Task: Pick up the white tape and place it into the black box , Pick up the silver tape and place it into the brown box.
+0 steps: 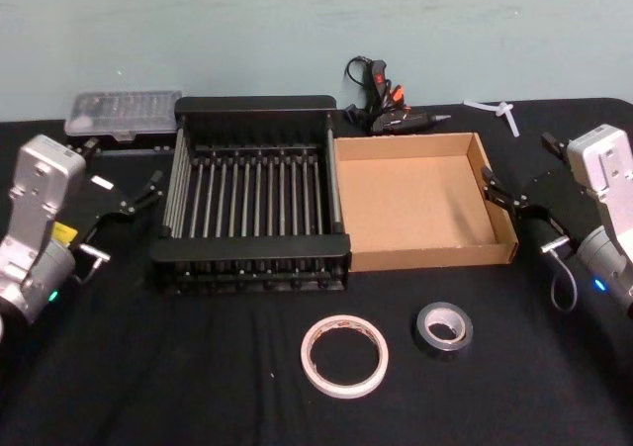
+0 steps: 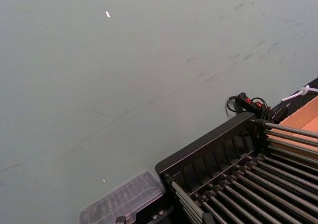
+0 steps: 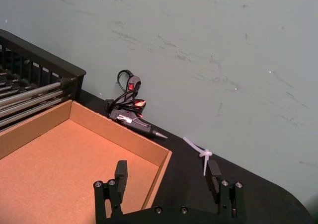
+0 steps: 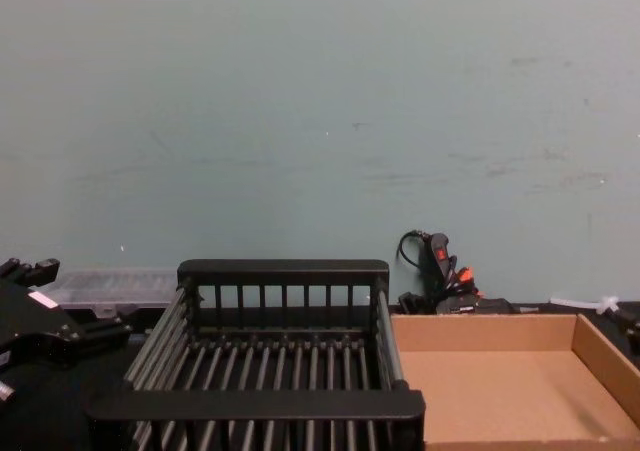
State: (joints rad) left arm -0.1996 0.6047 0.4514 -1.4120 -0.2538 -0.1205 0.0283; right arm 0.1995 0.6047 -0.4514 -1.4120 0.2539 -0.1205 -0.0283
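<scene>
**Both arms held at the sides, grippers spread**

The left gripper (image 1: pixel 138 197) hovered at the robot's left, its arm angled inward, fingers apart and holding nothing. The right gripper (image 1: pixel 509 197) hung at the robot's right, pointing inward; its two fingers (image 3: pixel 120 173) stood wide apart and empty.
</scene>
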